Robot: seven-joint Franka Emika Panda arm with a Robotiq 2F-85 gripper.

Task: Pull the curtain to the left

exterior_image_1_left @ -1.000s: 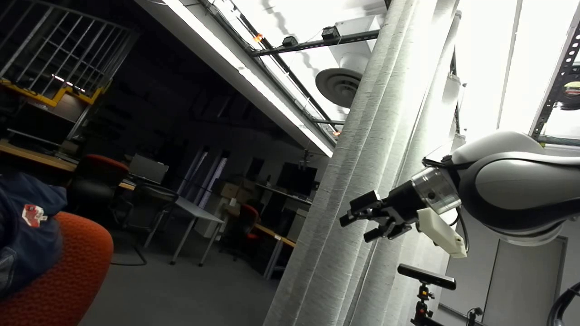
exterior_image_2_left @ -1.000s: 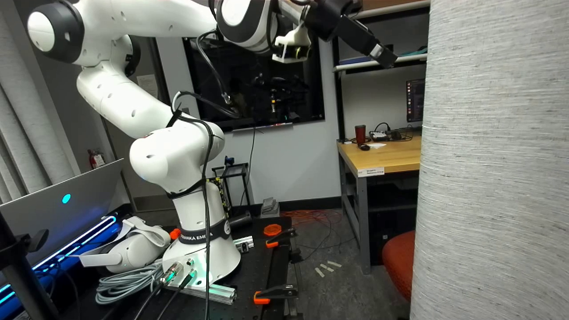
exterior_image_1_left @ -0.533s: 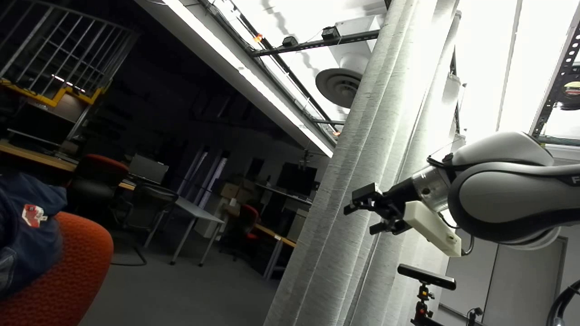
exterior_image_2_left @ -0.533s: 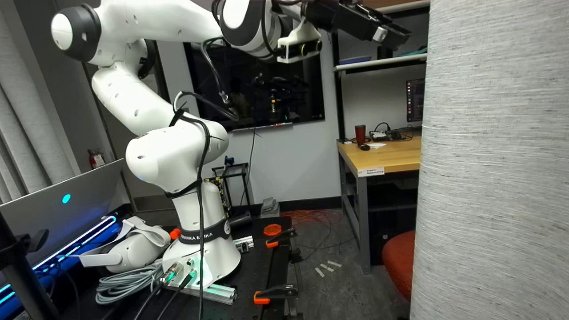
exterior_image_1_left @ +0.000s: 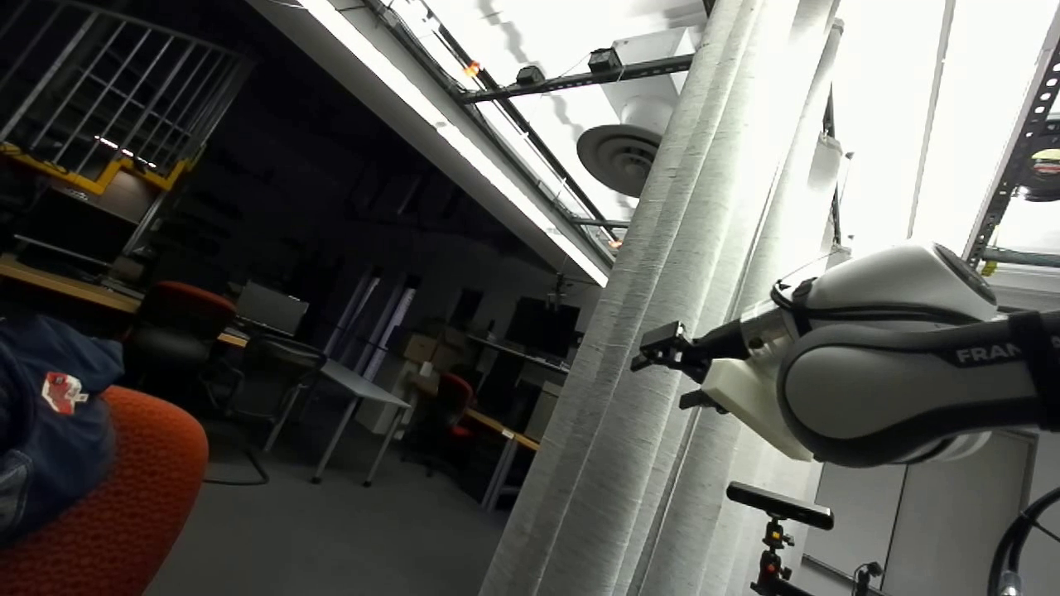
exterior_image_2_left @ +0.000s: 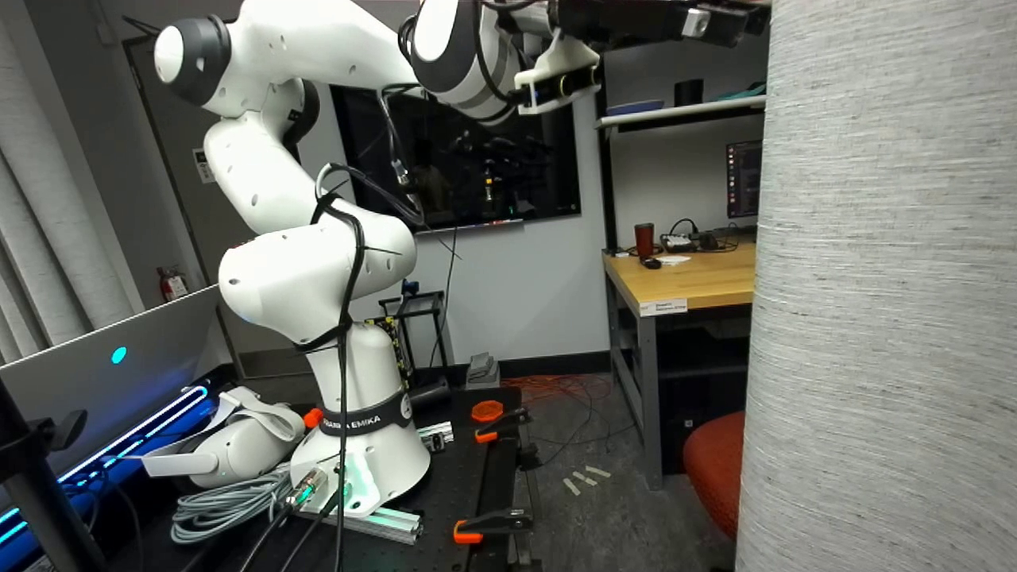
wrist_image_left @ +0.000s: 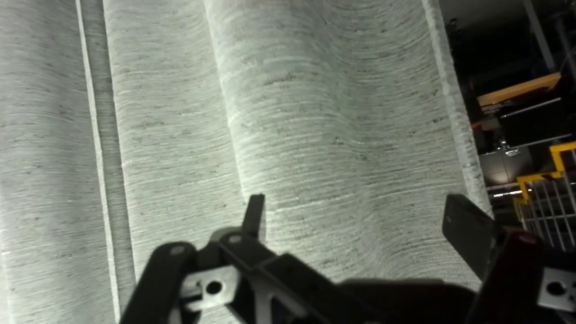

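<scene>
1. Wrist view: the curtain (wrist_image_left: 292, 112) fills most of the view, a white-grey fabric with a fine crosswise weave and soft, rounded vertical folds; its thicker edge runs down toward the right. The gripper (wrist_image_left: 354, 204) is released, its black fingers spread well apart with bare fabric showing between them. Past the edge is a dark room with a yellow-trimmed railing (wrist_image_left: 540, 177).

2. In an exterior view, the curtain rises tall and aslant in long pleats between the dim room and the smooth white arm (exterior_image_1_left: 878, 389). The gripper is in front of the folds; whether it touches them cannot be told. The grey floor (exterior_image_1_left: 348, 538) is plain, and a round vent (exterior_image_1_left: 621, 159) hangs from the bright ceiling. A black camera (exterior_image_1_left: 778, 505) on a stand overlaps the lower folds, below the gripper. Nearer is an orange chair (exterior_image_1_left: 132, 488) with a textured back and a navy garment (exterior_image_1_left: 62, 434) over it.

3. In an exterior view, the curtain is a flat-looking, grey-flecked sheet along the right side, the gripper's tip just beside its edge, contact unclear. The arm stands on a black perforated table (exterior_image_2_left: 457, 485), near a white headset (exterior_image_2_left: 250, 445) and coiled cable (exterior_image_2_left: 226, 508). Behind are a glossy wall screen (exterior_image_2_left: 493, 175) and a wooden desk (exterior_image_2_left: 691, 278); the curtain hides part of the desk and a red chair (exterior_image_2_left: 715, 469).
</scene>
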